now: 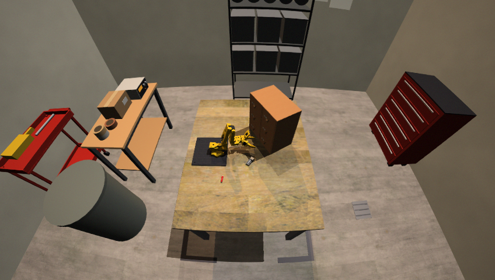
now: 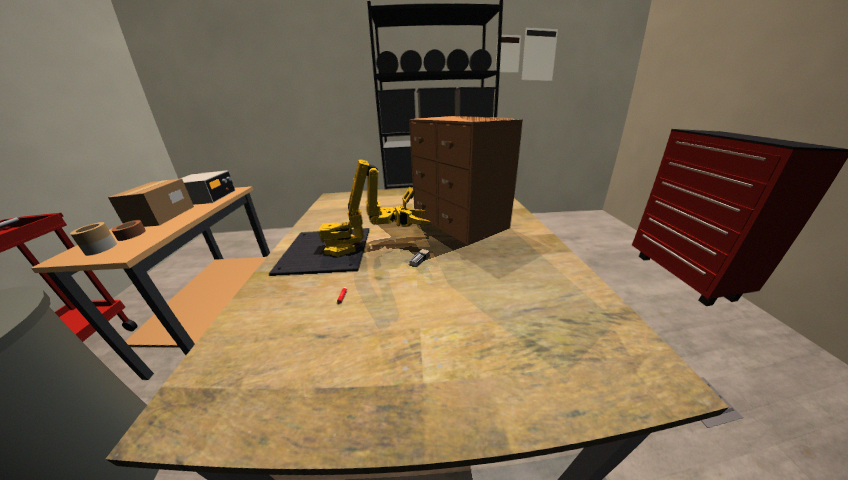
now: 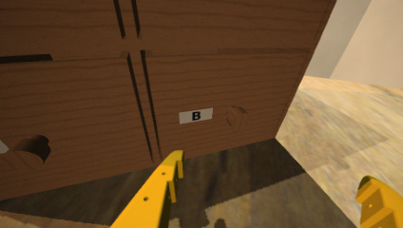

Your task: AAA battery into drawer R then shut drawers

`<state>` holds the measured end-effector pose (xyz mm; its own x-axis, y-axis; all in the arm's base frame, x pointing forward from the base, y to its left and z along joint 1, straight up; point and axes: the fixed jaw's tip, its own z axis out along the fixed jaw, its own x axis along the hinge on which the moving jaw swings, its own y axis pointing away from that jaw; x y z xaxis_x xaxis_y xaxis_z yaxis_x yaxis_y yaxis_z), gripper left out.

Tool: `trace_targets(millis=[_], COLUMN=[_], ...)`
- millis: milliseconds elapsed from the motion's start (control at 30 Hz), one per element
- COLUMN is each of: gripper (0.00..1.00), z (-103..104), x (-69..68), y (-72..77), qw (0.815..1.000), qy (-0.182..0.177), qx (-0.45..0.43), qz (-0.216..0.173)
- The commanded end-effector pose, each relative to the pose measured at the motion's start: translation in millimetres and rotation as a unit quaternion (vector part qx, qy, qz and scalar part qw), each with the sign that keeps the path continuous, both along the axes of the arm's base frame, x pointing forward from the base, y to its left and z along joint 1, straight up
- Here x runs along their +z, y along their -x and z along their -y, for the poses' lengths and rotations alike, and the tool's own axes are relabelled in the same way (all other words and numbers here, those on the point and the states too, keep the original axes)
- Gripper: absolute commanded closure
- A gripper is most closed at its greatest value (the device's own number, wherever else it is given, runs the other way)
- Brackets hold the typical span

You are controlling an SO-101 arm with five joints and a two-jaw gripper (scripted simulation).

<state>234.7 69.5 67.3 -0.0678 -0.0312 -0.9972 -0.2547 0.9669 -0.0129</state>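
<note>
Hovering low before the chest (image 2: 470, 178) near the counter's (image 2: 535, 356) far edge, the half-open, empty pincer (image 3: 266, 199) faced drawer B (image 3: 196, 115). The small grey object (image 2: 418, 257), possibly the AAA battery, lay just nearer. Best practice: locate R's knob first, then pull gently.

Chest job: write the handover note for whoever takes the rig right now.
Gripper: half open, holding nothing, low in front of the chest, facing the bottom drawer labelled B.
Things: a small grey-black item lies on the table near the chest; a small red item lies further out. Which one is the battery cannot be told.
Done: nothing; every visible drawer is shut.
Left: find drawer R, open it, put the battery in, shut it.
</note>
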Motion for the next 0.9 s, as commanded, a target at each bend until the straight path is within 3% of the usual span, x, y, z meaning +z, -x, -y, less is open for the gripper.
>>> trace_targets(millis=[0,867], gripper=[0.5,0.5], z=[2.1,2.6], x=[-3.7,-5.2], y=[1.9,2.7], qw=[1.0,1.0], qy=[-0.001,0.0], qx=[-0.004,-0.004], qz=[-0.01,-0.014])
